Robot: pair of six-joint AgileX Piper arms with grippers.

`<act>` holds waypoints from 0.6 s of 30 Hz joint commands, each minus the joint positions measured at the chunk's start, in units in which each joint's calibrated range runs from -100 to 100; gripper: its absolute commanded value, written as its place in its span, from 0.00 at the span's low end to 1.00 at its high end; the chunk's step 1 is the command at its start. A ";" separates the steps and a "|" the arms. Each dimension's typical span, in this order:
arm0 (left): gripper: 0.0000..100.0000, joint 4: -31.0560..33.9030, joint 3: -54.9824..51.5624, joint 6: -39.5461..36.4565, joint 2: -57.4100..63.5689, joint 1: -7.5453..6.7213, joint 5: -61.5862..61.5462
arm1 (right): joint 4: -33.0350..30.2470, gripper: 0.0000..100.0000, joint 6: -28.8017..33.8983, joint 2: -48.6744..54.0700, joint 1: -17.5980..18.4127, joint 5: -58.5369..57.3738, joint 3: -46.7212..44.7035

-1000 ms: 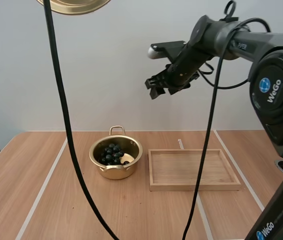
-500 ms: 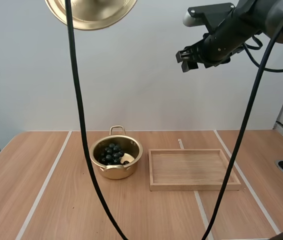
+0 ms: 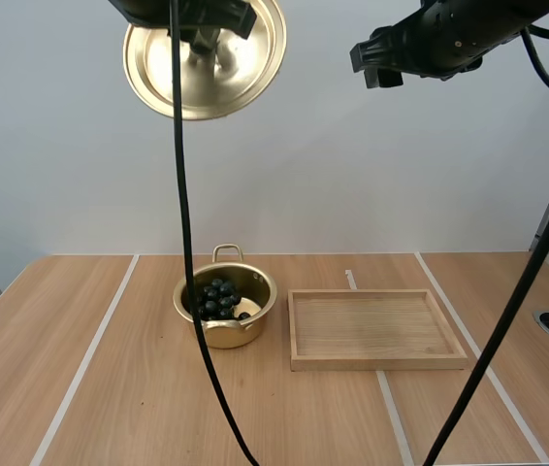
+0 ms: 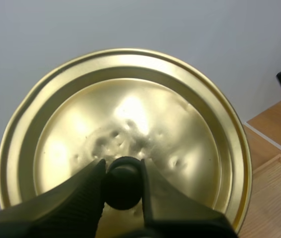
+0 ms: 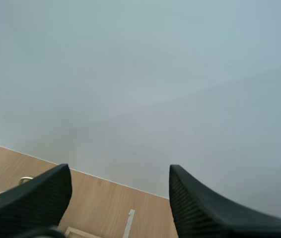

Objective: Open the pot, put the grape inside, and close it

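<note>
My left gripper (image 4: 122, 169) grasps the lid (image 4: 130, 109) by its knob (image 4: 123, 184), high over the surface (image 3: 110, 388). The grapes (image 3: 218, 299) lie inside the pot (image 3: 226, 336). My right gripper (image 5: 119, 178) is released and empty.

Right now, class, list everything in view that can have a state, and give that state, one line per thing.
pot: open, upright, grapes inside.
bunch of grapes: lying inside the pot.
lid: off the pot, held up high.
wooden tray: empty, lying flat beside the pot.
left gripper: shut on the lid.
right gripper: open, holding nothing, raised high.
</note>
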State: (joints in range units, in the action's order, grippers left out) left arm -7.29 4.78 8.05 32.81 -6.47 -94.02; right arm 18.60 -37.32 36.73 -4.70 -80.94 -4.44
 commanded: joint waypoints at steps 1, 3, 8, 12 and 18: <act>0.00 -0.99 -4.83 -0.56 -0.17 -0.15 6.38 | -3.30 0.93 2.21 2.63 -0.23 -0.18 0.31; 0.00 -0.99 -8.54 -0.56 -0.17 -0.15 9.24 | -4.91 0.93 3.22 3.89 -0.23 -0.18 0.31; 0.00 0.44 -17.14 -0.56 -0.30 -0.15 17.40 | -7.13 0.93 4.79 5.89 -0.23 -0.39 0.31; 0.00 1.18 -23.69 -0.56 -0.72 -0.15 23.22 | -6.91 0.93 4.94 7.88 -0.23 -1.23 -0.91; 0.00 1.56 -31.66 -0.56 -3.90 -0.15 28.74 | -7.01 0.91 4.94 11.13 -0.23 -0.89 -5.20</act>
State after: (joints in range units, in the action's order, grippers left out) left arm -6.02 -24.31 8.05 30.18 -6.47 -69.72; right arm 11.93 -32.61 46.21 -4.73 -81.98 -8.40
